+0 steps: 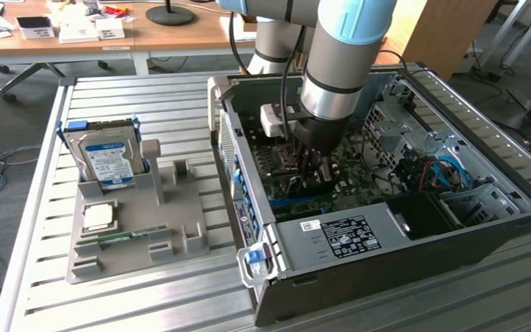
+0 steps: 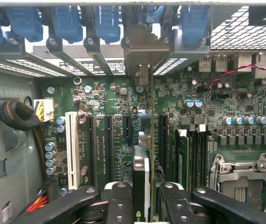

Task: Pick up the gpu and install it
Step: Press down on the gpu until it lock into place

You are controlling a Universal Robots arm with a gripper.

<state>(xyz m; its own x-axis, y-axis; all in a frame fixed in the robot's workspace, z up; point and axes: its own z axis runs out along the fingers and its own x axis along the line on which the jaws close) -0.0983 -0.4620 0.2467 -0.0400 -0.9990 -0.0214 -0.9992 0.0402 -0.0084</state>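
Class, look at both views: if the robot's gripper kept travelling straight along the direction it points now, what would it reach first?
Probably the green motherboard inside the open black computer case. The gripper, shut on the thin dark gpu card, points at the long expansion slots; depth is unclear.

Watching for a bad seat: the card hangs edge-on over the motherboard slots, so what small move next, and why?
Probably ease straight down: the gripper holds the gpu upright above the motherboard, its bracket facing the rear slot openings; seating isn't visible.

Grey arm (image 1: 332,66), pale-blue joint caps
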